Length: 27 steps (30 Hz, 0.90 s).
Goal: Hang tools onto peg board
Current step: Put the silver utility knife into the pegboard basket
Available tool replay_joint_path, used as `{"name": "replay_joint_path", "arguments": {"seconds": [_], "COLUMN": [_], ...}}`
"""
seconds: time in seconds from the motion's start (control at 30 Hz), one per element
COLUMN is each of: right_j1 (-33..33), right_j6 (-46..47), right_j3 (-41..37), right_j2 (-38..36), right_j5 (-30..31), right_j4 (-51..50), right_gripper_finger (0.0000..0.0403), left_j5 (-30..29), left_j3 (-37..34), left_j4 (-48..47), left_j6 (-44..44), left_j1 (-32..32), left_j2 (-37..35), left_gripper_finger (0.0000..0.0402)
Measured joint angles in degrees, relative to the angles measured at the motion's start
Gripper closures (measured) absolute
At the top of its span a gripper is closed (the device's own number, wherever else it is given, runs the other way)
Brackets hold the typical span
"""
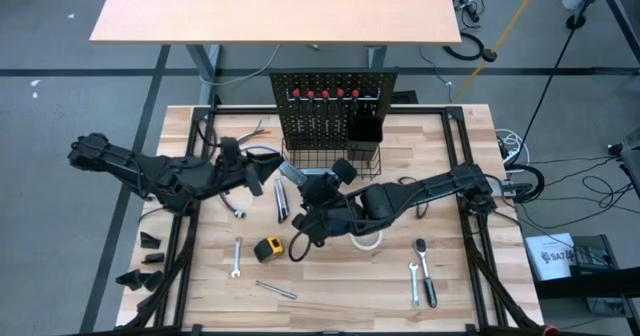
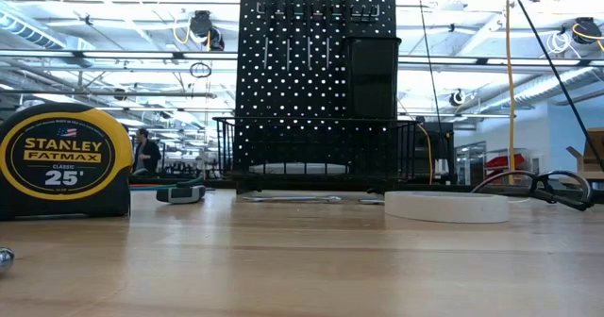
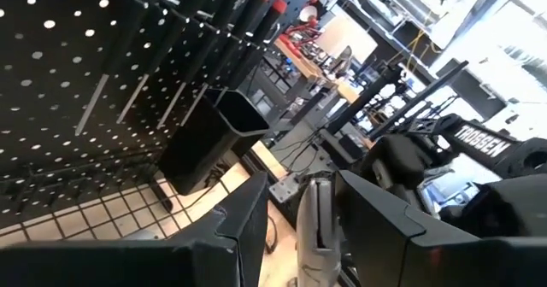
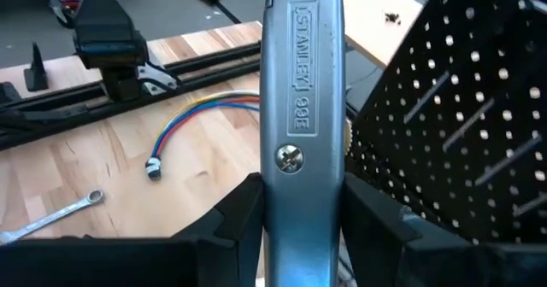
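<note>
Utility knife (image 4: 301, 108) sits clamped between the right tool's (image 4: 299, 227) fingers.

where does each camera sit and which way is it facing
High: overhead, straight down on the table, left arm and right arm in view.
Low: table-top level, facing the peg board; no gripper in view.
Left wrist: on left arm, facing peg board and right arm, left gripper at bottom.
Right wrist: on right arm, right gripper clamping utility knife beside peg board.
Shared: high and low show the tape measure.
</note>
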Motion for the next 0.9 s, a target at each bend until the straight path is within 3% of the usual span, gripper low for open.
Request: {"name": "replay_joint_path", "arguments": {"seconds": [0.57, 0.67, 0.77, 0.9], "right_j1": [-2.9, -2.9, -2.9, -3.0], "right_j6": [-8.8, -8.8, -9.6, -11.5], "right_j3": [0.0, 0.0, 0.1, 0.1], "right_j2": [-0.4, -0.4, -0.5, -0.5], "right_j5": [-1.1, -0.8, -0.5, -0.3], "right_j4": [9.0, 9.4, 9.8, 10.9], "right_gripper_finger": [0.0279, 0.0279, 0.0279, 0.0278], "left_j5": [0.7, -0.6, -1.0, -1.2], "left_j3": [0.0, 0.0, 0.0, 0.0], "left_j4": [7.1, 8.6, 9.1, 9.3], "left_j6": [2.8, 5.4, 7.7, 9.4], "left_j1": [0.0, 0.0, 0.0, 0.0], "left_j2": [4.9, 4.9, 4.8, 4.7], "left_gripper_finger": [0.0262, 0.0283, 0.0332, 0.0335]}}
